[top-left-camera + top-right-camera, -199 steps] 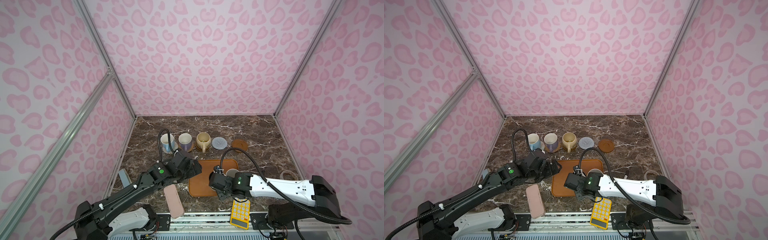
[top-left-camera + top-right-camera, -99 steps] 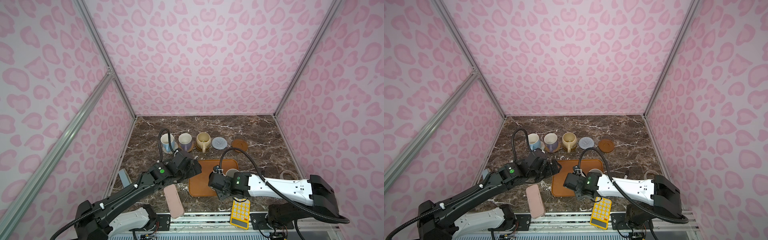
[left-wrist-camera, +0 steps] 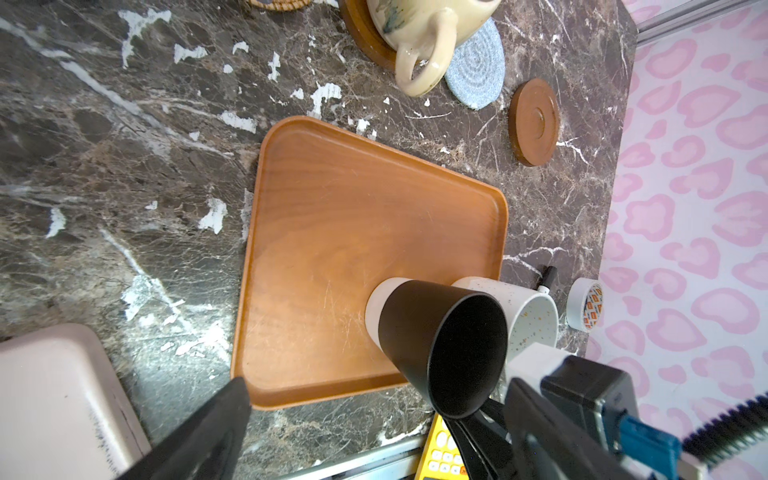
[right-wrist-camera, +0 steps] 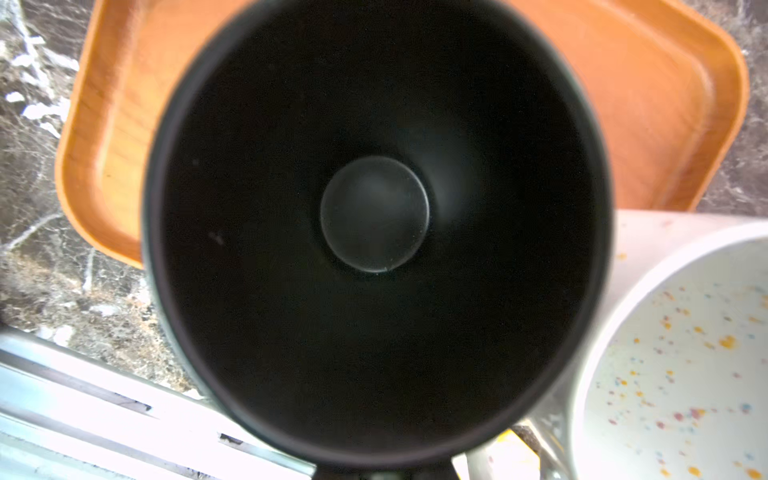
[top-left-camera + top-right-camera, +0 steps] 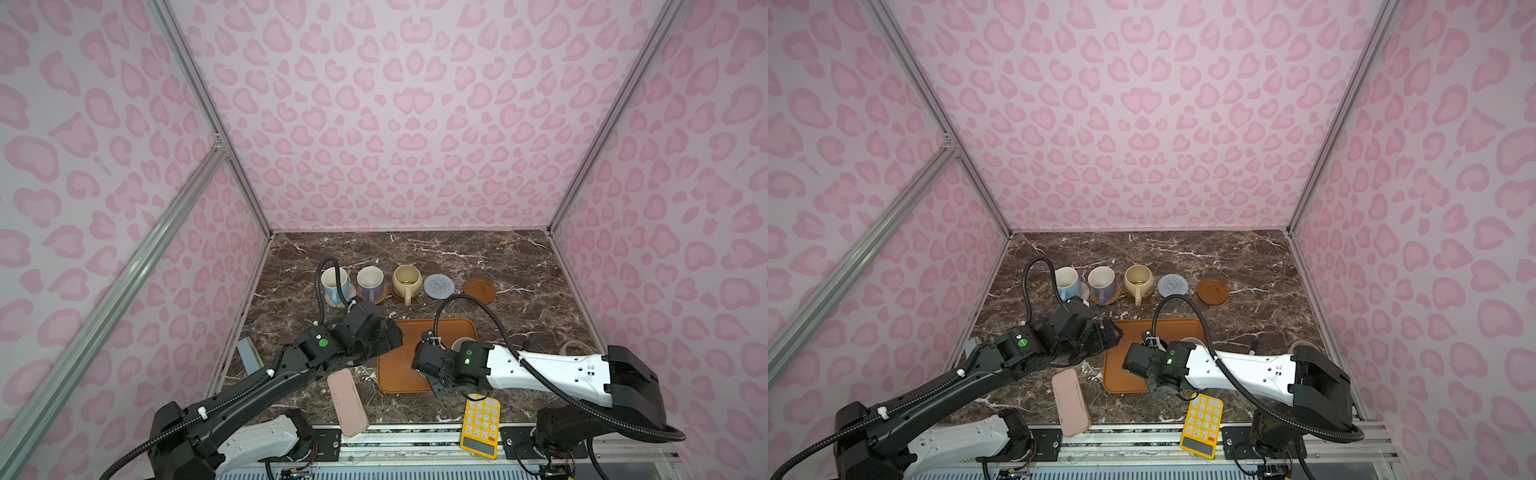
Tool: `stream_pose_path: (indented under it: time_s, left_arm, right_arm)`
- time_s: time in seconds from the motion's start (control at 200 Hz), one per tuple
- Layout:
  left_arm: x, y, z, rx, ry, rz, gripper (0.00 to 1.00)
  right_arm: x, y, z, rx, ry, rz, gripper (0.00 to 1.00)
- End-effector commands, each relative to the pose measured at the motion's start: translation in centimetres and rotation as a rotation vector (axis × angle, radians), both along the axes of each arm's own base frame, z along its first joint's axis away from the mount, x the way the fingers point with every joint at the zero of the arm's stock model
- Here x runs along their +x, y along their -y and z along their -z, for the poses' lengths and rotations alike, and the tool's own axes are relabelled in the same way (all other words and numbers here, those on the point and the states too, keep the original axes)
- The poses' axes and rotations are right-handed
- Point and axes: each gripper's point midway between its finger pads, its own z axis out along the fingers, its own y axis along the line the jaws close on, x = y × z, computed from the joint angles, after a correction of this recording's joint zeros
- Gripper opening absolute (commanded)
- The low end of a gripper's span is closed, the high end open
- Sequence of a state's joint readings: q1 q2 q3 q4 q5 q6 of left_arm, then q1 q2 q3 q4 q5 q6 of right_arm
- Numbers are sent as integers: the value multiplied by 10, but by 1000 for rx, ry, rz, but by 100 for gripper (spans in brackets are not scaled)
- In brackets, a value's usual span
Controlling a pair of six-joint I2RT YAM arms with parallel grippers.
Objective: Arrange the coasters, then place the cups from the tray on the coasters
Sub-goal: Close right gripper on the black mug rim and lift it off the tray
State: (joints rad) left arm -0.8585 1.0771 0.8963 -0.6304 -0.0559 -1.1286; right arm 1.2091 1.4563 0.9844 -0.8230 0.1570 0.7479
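Note:
The black cup (image 3: 436, 340), with a pale base, is on the orange-brown tray (image 3: 332, 232) near its front right corner. My right gripper (image 3: 471, 440) is shut on its handle, and the cup's dark inside (image 4: 374, 216) fills the right wrist view. The speckled white cup (image 3: 530, 316) stands right beside it. My left gripper (image 3: 376, 390) hangs open and empty over the tray's front left edge (image 5: 384, 374). At the back, the light blue (image 5: 334, 282), lavender (image 5: 370, 281) and cream-yellow (image 5: 406, 280) cups sit on coasters. A grey-blue coaster (image 5: 439, 286) and a brown coaster (image 5: 479, 289) lie bare.
A pink case (image 5: 347, 401) lies in front of the tray on the left, and a yellow calculator (image 5: 480, 422) on the right under my right arm. A tape roll (image 3: 586, 303) and a black marker (image 3: 546, 276) lie right of the tray. Pink walls enclose three sides.
My right gripper has closed on the black cup's handle and has hardly shifted otherwise. The left arm has stayed still.

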Motion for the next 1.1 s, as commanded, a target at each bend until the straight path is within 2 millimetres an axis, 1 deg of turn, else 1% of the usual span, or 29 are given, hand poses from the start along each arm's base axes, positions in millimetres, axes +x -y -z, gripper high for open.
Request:
stream_pose_path:
  time_s: [0.0, 0.13, 0.425, 0.665, 0.79, 1.1]
  left_arm:
    - [3, -4, -1, 1, 14, -27, 97]
    - [3, -3, -2, 8, 10, -24, 97]
    - [2, -7, -5, -4, 19, -44, 97]
    - [7, -5, -16, -8, 43, -41, 97]
    - [9, -4, -23, -5, 58, -38, 97]
    - [11, -4, -30, -11, 74, -41, 97]
  right_arm:
    - [4, -4, -8, 22, 29, -8, 5]
    - [6, -7, -14, 52, 42, -5, 3]
    - [7, -14, -16, 61, 41, -26, 1]
    - [10, -19, -26, 109, 59, -18, 0]
    - [12, -19, -28, 118, 59, -14, 0]
    - [19, -16, -38, 140, 81, 4, 0]
